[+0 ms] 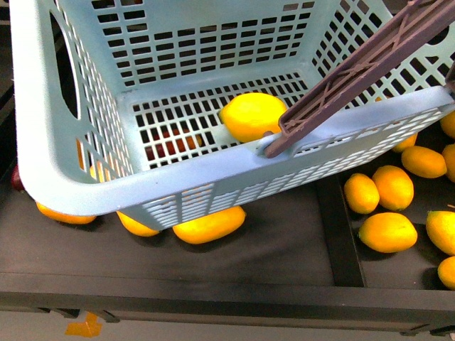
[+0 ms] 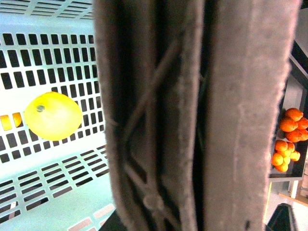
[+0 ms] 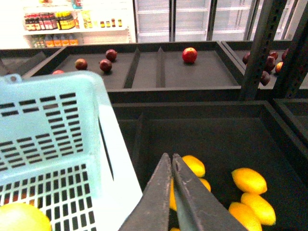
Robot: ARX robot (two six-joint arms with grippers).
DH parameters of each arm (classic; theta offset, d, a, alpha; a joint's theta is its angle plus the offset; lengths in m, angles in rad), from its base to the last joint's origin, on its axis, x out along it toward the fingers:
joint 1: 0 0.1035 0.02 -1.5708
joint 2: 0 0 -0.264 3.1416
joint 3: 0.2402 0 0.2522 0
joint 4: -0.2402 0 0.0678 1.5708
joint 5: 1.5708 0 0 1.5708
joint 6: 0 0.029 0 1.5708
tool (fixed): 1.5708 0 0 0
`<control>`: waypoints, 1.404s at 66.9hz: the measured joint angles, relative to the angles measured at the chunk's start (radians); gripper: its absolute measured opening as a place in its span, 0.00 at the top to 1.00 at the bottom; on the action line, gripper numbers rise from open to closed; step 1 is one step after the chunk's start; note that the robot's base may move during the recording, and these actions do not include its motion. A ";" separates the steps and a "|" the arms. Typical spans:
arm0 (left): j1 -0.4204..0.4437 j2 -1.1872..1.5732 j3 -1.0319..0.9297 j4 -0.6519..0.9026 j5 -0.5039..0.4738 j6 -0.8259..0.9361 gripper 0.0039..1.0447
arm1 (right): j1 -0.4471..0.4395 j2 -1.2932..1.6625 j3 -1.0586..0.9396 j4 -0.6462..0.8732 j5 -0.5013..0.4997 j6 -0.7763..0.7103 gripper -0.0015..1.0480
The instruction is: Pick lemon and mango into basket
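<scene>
The light blue slotted basket (image 1: 78, 170) hangs tilted over the dark fruit shelf and fills most of the front view. A bright yellow lemon (image 1: 252, 116) lies on its floor, also seen in the left wrist view (image 2: 53, 115) and the right wrist view (image 3: 21, 219). The brown handle (image 1: 370, 67) crosses the rim; up close it (image 2: 192, 115) fills the left wrist view and hides my left gripper's fingers, which are shut on it. My right gripper (image 3: 172, 159) is shut and empty beside the basket wall (image 3: 57, 120). Red patches (image 1: 167, 145) show through the floor slots; I cannot tell if they are the mango.
Orange-yellow oblong fruits (image 1: 387, 231) lie in the right bin, and more (image 1: 210, 224) peek from under the basket. A raised divider (image 1: 341, 234) separates the bins. Red fruits (image 3: 189, 55) sit on an upper shelf behind a dark post (image 3: 262, 48). Oranges (image 2: 288, 139) are stacked far off.
</scene>
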 joint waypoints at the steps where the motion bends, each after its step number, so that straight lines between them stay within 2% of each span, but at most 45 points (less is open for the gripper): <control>1: 0.000 0.000 0.000 0.000 0.001 0.000 0.86 | 0.000 -0.006 -0.007 0.001 0.000 -0.001 0.97; 24: 0.000 0.000 0.000 0.000 0.002 -0.001 0.86 | 0.000 -0.220 -0.188 -0.031 0.000 -0.011 0.98; 49: 0.000 0.000 0.000 0.000 0.003 0.000 0.86 | 0.000 -0.244 -0.200 -0.037 0.000 -0.012 0.36; 62: -0.002 0.000 0.000 0.000 -0.002 0.002 0.86 | -0.002 -0.244 -0.200 -0.037 0.004 -0.011 0.08; 74: -0.017 0.000 0.000 0.000 0.027 -0.005 0.86 | -0.002 -0.249 -0.200 -0.037 0.003 -0.012 0.08; 94: -0.005 0.000 0.000 0.001 0.002 -0.002 0.86 | -0.002 -0.250 -0.201 -0.037 0.002 -0.012 0.08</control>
